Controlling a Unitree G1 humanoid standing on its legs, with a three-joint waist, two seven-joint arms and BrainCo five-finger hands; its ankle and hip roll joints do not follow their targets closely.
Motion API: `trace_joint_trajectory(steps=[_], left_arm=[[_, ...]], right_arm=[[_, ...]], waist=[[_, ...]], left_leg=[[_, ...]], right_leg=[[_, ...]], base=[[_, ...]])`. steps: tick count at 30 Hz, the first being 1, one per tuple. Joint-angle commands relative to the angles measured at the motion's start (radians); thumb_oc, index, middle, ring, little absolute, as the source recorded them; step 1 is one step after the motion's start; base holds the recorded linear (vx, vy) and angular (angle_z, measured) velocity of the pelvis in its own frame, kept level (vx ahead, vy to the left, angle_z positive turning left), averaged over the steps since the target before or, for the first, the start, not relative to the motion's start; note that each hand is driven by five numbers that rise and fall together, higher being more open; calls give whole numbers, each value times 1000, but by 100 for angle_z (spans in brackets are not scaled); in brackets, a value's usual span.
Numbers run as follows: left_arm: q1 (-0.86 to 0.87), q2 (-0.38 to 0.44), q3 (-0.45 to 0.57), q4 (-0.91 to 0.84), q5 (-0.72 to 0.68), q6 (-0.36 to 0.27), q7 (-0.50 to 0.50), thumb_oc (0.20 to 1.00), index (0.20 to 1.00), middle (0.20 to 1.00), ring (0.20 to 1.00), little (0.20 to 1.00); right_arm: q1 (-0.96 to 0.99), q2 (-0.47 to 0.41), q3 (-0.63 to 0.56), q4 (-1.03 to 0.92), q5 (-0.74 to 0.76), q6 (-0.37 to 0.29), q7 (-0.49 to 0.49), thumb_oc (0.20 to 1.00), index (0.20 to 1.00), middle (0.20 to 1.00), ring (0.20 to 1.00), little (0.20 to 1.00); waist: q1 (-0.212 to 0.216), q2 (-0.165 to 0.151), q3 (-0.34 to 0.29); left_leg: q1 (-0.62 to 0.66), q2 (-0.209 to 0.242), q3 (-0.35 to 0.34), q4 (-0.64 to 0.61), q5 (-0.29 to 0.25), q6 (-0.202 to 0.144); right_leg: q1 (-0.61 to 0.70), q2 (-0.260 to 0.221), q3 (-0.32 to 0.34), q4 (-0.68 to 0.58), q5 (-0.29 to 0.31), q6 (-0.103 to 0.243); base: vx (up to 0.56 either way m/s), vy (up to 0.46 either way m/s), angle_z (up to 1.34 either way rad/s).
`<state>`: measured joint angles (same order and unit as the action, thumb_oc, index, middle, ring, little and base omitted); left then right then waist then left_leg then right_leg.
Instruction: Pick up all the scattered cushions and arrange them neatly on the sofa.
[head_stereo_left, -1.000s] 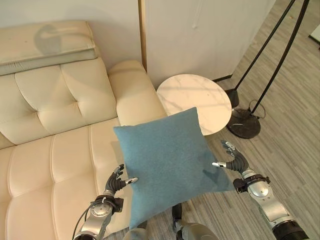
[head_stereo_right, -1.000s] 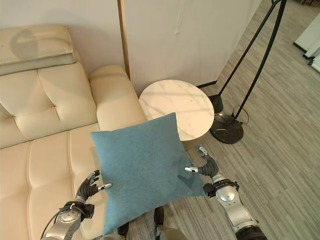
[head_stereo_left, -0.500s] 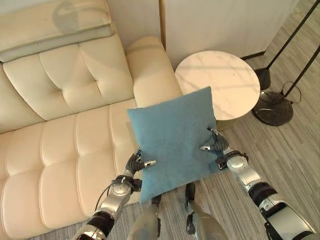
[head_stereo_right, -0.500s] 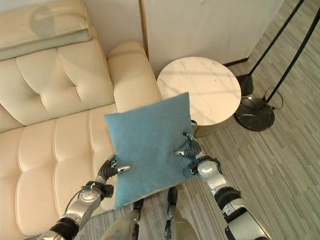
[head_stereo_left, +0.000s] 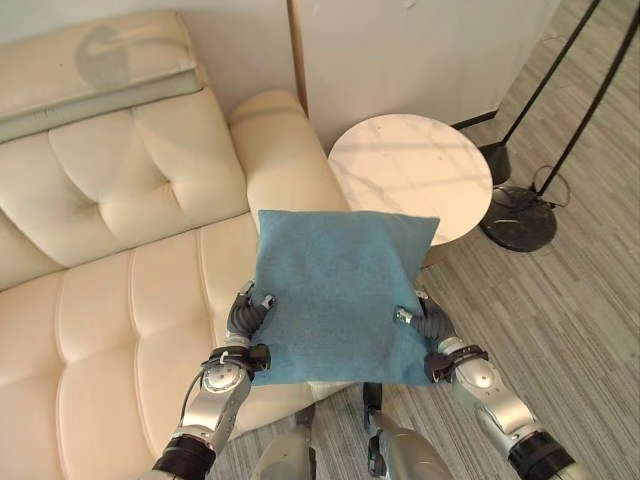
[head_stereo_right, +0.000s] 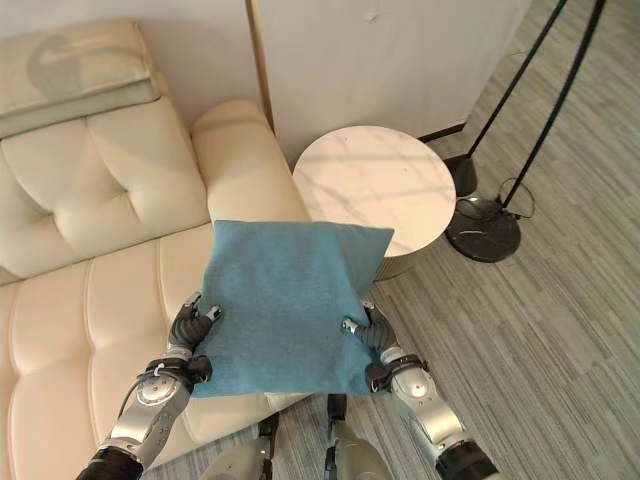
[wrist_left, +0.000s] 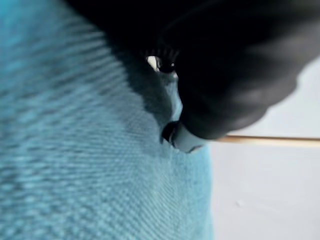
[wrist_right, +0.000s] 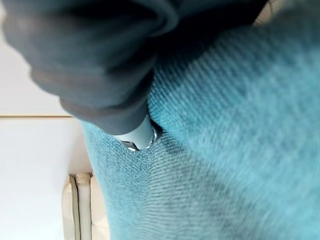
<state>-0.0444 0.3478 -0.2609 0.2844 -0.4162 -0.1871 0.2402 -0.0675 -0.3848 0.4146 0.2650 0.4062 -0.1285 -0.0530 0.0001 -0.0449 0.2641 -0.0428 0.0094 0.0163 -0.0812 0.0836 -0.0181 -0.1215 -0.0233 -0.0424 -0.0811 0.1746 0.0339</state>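
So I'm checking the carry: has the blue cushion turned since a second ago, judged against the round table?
Yes. The blue cushion, pinched by the left hand and right hand, has rotated from diamond to square; its top edge lies level beside the round table.

The sofa (head_stereo_left: 110, 300) runs along the wall, its armrest (head_stereo_left: 285, 160) at the end nearest the round side table (head_stereo_left: 410, 175), which stands just beside that armrest. Beyond the table, farther from the sofa, the lamp base (head_stereo_left: 520, 222) sits on the floor (head_stereo_left: 580, 330). A folded pad (head_stereo_left: 90, 75) lies on top of the sofa's backrest. The cushion (head_stereo_left: 340, 295) hangs over the sofa's front edge near the armrest end, with the left hand (head_stereo_left: 245, 318) on its sofa side and the right hand (head_stereo_left: 432, 325) on its table side.
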Motion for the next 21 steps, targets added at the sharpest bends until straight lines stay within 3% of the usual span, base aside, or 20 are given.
trace_joint_trajectory(steps=[1,4,7,8,10,13,14,15,17,20,21], left_arm=[[-43,-24,-62,-109,10,-119,-36,200,200,200,200,200],[-24,-14,-65,-149,26,-120,-44,200,200,200,200,200],[-25,8,-69,-199,52,-128,-46,200,200,200,200,200],[-35,15,-74,-215,55,-129,-51,200,200,200,200,200],[-45,28,-87,-232,52,-133,-69,200,200,200,200,200],[-42,34,-89,-236,47,-127,-81,200,200,200,200,200],[-39,39,-79,-234,39,-121,-82,200,200,200,200,200],[-38,44,-60,-242,29,-123,-79,200,200,200,200,200],[-36,38,-46,-244,19,-126,-73,200,200,200,200,200],[-47,17,-43,-248,-10,-136,-55,200,200,200,200,200],[-55,9,-47,-244,-22,-139,-53,200,200,200,200,200]], right_arm=[[-25,69,51,-128,68,-102,76,200,200,200,200,200],[-20,60,53,-165,68,-106,86,200,200,200,200,200],[-47,68,59,-223,63,-123,92,200,200,200,200,200],[-53,69,54,-235,60,-133,86,200,200,200,200,200],[-63,63,40,-269,51,-151,77,200,200,200,200,200],[-65,58,28,-272,40,-154,73,200,200,200,200,200],[-71,61,19,-268,32,-153,65,200,200,200,200,200],[-82,62,9,-269,40,-155,57,200,200,200,200,200],[-97,64,4,-261,40,-164,40,200,200,200,200,200],[-110,52,-8,-268,39,-173,22,200,200,200,200,200],[-110,43,-15,-269,37,-173,15,200,200,200,200,200]], waist=[[-11,-43,-121],[-14,-44,-127],[-21,-39,-102],[-19,-34,-90],[-10,-16,-92],[3,-10,-118],[26,-13,-141],[58,-24,-144],[76,-20,-143],[74,-5,-111],[60,-5,-108]], left_leg=[[51,-37,50,9,-109,4],[66,-42,58,8,-113,12],[61,-39,67,17,-100,23],[48,-32,60,29,-91,25],[11,-20,39,53,-65,30],[-14,-17,22,48,-43,27],[-44,-19,-4,51,-25,20],[-90,-24,-22,58,11,-7],[-132,-17,-25,63,46,-39],[-216,-7,-27,84,87,-86],[-227,-2,2,99,75,-80]], right_leg=[[7,-41,52,64,-102,111],[1,-40,68,82,-96,121],[-60,-29,106,202,-68,170],[-67,-17,115,261,-98,163],[-31,-7,105,401,-191,119],[11,10,112,472,-217,104],[67,17,121,495,-218,102],[151,29,106,387,-293,73],[178,49,106,268,-340,41],[158,60,84,180,-324,23],[138,53,67,172,-308,24]], base=[[-31,119,-26],[-80,114,-30],[-193,49,-43],[-403,18,-25],[-287,-3,11],[-137,-78,51],[-260,-269,70],[-273,-297,62],[-234,-208,48],[-314,-130,57],[-332,-29,55]])
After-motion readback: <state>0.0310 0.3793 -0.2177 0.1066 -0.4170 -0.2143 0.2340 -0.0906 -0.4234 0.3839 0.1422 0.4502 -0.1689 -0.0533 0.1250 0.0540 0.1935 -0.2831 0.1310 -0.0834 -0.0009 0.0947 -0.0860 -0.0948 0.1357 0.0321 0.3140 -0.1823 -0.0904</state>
